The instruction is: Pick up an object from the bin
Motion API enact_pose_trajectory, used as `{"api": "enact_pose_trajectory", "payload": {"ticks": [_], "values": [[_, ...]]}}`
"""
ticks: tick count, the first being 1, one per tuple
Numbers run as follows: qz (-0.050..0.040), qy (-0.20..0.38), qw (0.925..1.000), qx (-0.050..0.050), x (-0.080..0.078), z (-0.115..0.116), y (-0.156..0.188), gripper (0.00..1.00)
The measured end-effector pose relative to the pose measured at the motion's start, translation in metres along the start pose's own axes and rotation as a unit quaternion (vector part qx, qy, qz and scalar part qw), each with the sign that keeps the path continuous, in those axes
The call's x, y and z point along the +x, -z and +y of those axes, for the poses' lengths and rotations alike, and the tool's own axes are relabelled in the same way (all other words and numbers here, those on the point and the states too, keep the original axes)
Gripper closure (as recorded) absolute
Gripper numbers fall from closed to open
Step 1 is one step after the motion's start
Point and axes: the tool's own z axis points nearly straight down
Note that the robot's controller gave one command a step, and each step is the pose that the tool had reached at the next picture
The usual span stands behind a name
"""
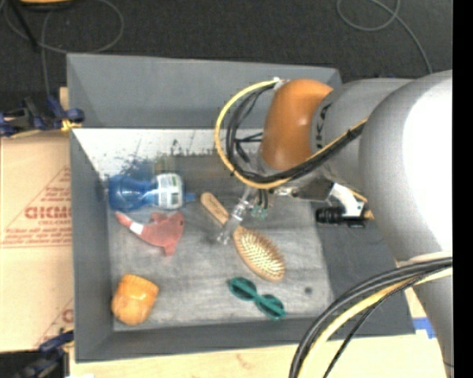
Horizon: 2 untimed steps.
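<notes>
Note at front of grey bin (197, 283): orange rounded lump (134, 298) left, green spectacle-shaped piece (256, 298) right, both apart from target. Locate wooden hairbrush (262, 256) at centre, bristles up. Find gripper (238, 217) low over its handle end; opening cannot be told. Judge step as approach, grasp unconfirmed. Next: close across handle, lift straight. Beyond, left: red flat piece (162, 230), blue bottle (143, 190); no obstruction expected.

1 blue plastic bottle (146, 191), 1 red plastic toy (162, 231), 1 orange lump (134, 298), 1 wooden hairbrush (261, 256), 1 pair of green glasses (256, 296), 5 things in 1 grey bin (197, 93)
</notes>
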Motion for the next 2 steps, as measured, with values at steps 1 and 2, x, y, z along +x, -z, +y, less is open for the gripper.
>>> {"api": "enact_pose_trajectory", "payload": {"ticks": [1,2], "values": [[-0.0054,0.087,0.9962,-0.001,0.0103,-0.0006,-0.0202,1.00],[-0.0054,0.087,0.9962,-0.001,0.0103,-0.0006,-0.0202,1.00]]}}
